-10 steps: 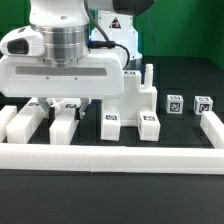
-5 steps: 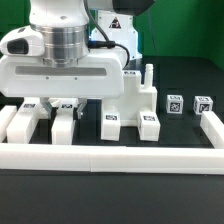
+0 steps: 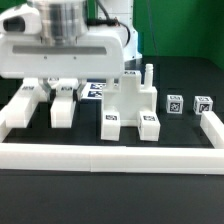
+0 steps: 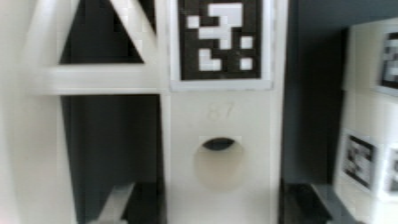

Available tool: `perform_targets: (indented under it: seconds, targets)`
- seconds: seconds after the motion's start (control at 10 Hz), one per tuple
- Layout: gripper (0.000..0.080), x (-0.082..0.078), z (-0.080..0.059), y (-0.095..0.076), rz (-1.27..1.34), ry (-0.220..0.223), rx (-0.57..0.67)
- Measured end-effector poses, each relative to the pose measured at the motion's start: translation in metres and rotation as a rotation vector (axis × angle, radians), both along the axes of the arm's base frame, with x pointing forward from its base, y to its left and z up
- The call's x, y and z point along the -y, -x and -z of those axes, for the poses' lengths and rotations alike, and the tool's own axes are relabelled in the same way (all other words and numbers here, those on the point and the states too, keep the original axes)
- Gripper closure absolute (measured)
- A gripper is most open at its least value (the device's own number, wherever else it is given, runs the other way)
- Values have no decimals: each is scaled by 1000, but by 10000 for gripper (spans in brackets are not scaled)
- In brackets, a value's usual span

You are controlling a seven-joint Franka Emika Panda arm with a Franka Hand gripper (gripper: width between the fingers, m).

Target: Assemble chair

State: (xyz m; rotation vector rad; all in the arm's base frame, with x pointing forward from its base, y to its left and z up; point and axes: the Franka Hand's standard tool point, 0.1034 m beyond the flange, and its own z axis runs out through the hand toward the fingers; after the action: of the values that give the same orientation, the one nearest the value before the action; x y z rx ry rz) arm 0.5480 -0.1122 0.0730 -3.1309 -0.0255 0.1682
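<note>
The gripper (image 3: 60, 88) hangs just over a white chair leg (image 3: 64, 110), on the exterior view's left of the half-built chair (image 3: 132, 100), jaws narrow though I cannot tell if they pinch it; better to lift slowly, keeping it level

Boxy white gripper (image 3: 60, 84), silver wrist (image 3: 62, 18)

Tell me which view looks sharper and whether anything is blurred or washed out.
Exterior view: evenly lit, chair parts crisp, arm slightly smeared. Wrist view: very close, white part soft and washed out, but its tag readable.
</note>
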Motion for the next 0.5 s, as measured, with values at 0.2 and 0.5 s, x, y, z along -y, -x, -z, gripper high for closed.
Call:
perform_targets:
  seconds: [0.2, 0.5]
  targets:
    - [517, -10, -36, -5, -17, 2, 10]
    - [515, -50, -68, 3, -10, -16, 39]
